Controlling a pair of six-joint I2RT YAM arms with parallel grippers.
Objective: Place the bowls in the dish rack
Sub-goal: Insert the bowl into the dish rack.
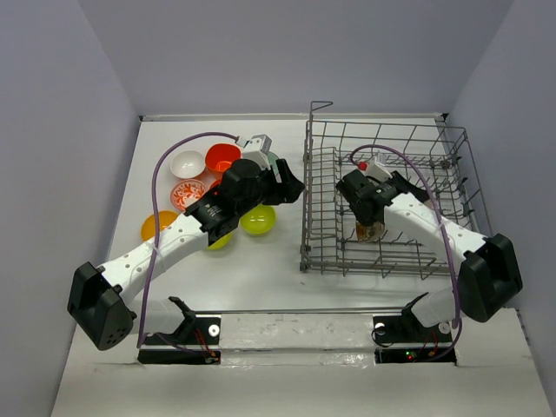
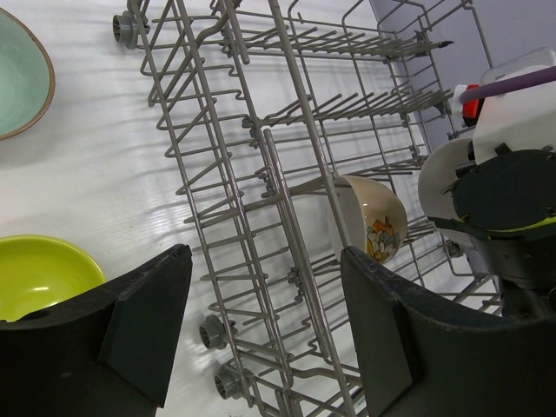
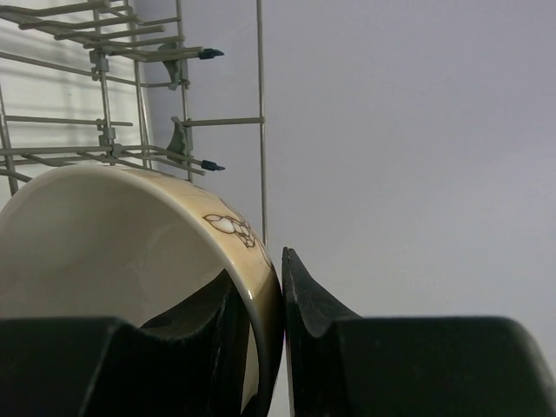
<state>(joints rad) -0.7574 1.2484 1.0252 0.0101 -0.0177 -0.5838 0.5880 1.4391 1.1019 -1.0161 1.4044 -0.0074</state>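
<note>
The grey wire dish rack [image 1: 382, 125] stands on the right. My right gripper [image 1: 372, 222] is inside it, shut on the rim of a cream bowl with a flower pattern [image 1: 370, 230]. In the right wrist view the gripper [image 3: 265, 304] pinches the bowl's wall [image 3: 104, 234], one finger inside and one outside. My left gripper [image 1: 294, 186] is open and empty, just left of the rack's left wall. Its wrist view [image 2: 265, 321] shows the rack [image 2: 261, 174] and the cream bowl [image 2: 373, 217]. Loose bowls lie on the left: white [image 1: 187, 163], red-orange [image 1: 221, 157], red-patterned [image 1: 188, 195], orange-yellow [image 1: 156, 226] and lime green [image 1: 258, 220].
A pale teal bowl [image 2: 17, 74] and a lime bowl [image 2: 39, 274] lie near the rack's left side. A second lime bowl [image 1: 219, 241] is partly under my left arm. The rack has small wheels [image 2: 213, 332] on its left side. Grey walls enclose the table.
</note>
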